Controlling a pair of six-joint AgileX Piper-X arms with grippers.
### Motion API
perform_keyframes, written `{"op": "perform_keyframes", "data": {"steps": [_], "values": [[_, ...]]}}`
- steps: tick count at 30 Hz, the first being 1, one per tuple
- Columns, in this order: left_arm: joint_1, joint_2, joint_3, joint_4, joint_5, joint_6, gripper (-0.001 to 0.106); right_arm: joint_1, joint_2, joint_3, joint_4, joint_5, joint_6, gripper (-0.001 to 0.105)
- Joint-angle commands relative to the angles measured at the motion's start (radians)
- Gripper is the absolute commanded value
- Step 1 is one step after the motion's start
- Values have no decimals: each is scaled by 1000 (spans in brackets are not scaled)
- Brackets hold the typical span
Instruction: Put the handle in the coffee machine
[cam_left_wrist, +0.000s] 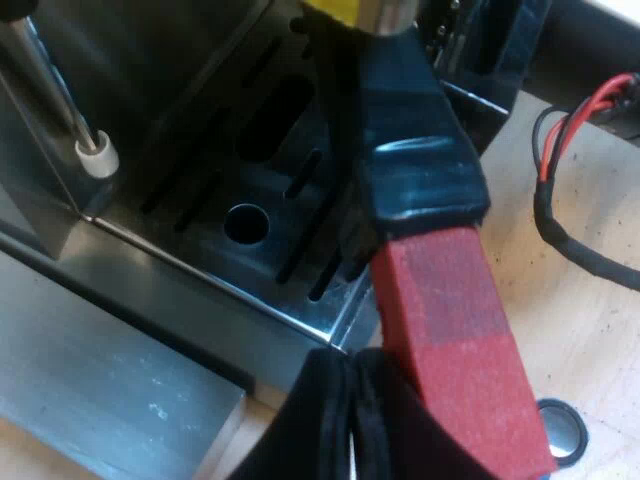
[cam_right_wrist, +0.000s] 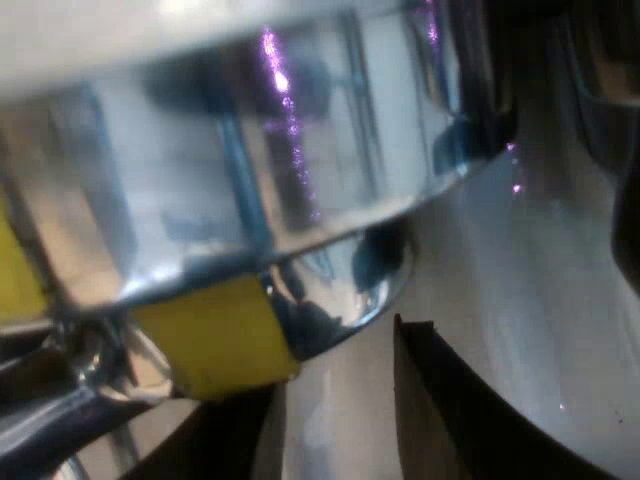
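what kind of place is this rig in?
Probably a coffee-making bench or small workstation, though little of the surroundings shows. Cues: an espresso machine with a slotted metal drip tray, the red-ended handle at its front, and a bare wooden tabletop.

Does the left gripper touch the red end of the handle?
Cannot tell. Left wrist view: the red end overlaps the left gripper; neither contact nor gap shows.

Likely a lab or workshop bench, not a home kitchen: espresso machine (cam_left_wrist: 190, 150) set on a bare pale wooden worktop (cam_left_wrist: 590, 340), with a metal-ringed round hole (cam_left_wrist: 560, 432) near the machine's front corner.
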Motion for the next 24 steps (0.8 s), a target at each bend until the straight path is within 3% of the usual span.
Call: {"op": "perform_keyframes", "data": {"steps": [1, 11, 16, 24], "values": [[-17, -6, -6, 97, 55, 40, 0, -12, -121, -20, -75, 29, 8, 29], [-128, -6, -6, 162, 70, 73, 0, -12, -121, -20, -75, 29, 2, 29], [-135, -6, -6, 168, 86, 73, 0, -12, -121, -20, -75, 29, -43, 29], [-135, -6, -6, 199, 132, 73, 0, -12, -121, -20, -58, 29, -43, 29]]}}
